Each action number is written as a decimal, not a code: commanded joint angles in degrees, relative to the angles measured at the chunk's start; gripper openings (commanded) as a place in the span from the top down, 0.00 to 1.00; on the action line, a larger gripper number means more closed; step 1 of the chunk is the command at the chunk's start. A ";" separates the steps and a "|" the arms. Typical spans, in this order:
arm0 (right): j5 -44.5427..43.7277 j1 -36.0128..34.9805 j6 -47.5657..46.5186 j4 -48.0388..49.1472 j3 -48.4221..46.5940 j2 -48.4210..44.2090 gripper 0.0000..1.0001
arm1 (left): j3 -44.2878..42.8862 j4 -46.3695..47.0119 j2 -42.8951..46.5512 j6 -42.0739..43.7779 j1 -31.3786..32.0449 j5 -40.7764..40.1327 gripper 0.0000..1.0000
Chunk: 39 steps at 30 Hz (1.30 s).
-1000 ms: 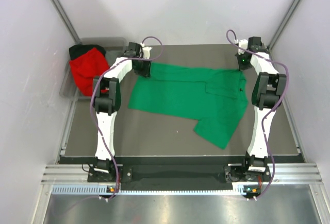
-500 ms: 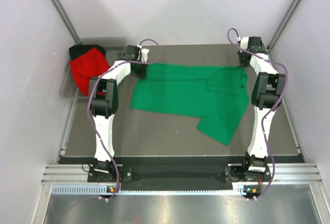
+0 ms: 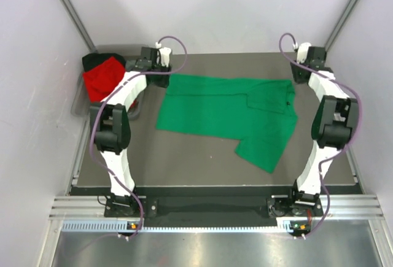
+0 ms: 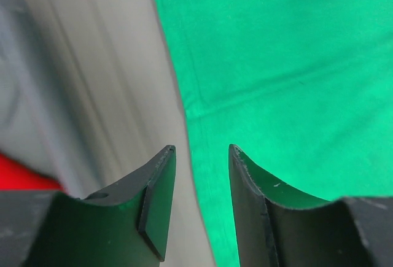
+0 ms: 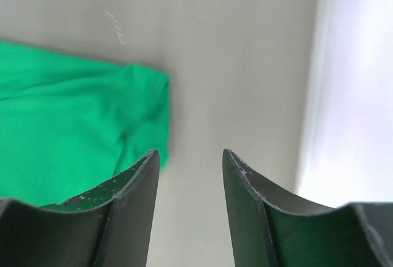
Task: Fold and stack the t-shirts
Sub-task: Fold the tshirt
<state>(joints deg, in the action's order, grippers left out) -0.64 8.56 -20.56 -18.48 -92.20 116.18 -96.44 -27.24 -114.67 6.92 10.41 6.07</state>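
left jaws: the left gripper is parted a moderate way with nothing between the fingers, you can see straight through the gap to the cloth edge underneath
right jaws: same deal, the right gripper is parted and empty, with bare table showing through the gap
just under the left: the far left corner of the green t-shirt, its side edge running right below the gap, half cloth and half table
just under the right: the far right corner of the green shirt sits off toward its left finger, close but not between the fingers
green shirt overall: spread mostly flat across the middle of the table between the two arms, one sleeve poking out toward the near right; the far side and its sleeve are folded in over the body
the others: red t-shirt and black t-shirt are bunched in the grey bin at the far left, well away from the green one
step, my guess: first fold of the first shirt just made and let go, so pretty early days
next move needs: both jaws down onto the near side, the right one at the sleeve, pinch the cloth without bunching it, then carry that edge over evenly toward the far side so it lands square
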 commanded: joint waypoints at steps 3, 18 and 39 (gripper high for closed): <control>7.23 0.15 -6.50 -0.23 11.06 -22.97 0.54 | 4.68 -4.83 11.47 5.38 0.04 6.67 0.55; 35.10 -1.70 -53.25 -41.43 45.18 -60.63 0.58 | 29.46 -7.56 40.66 11.27 0.22 9.32 0.52; 27.19 -21.13 -61.89 -30.57 61.88 -59.14 0.59 | 32.81 -5.89 35.57 6.70 0.22 4.22 0.55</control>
<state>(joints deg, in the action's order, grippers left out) 26.48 -11.70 -83.31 -55.37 -29.71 56.14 -63.83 -34.74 -79.53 14.28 10.57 11.27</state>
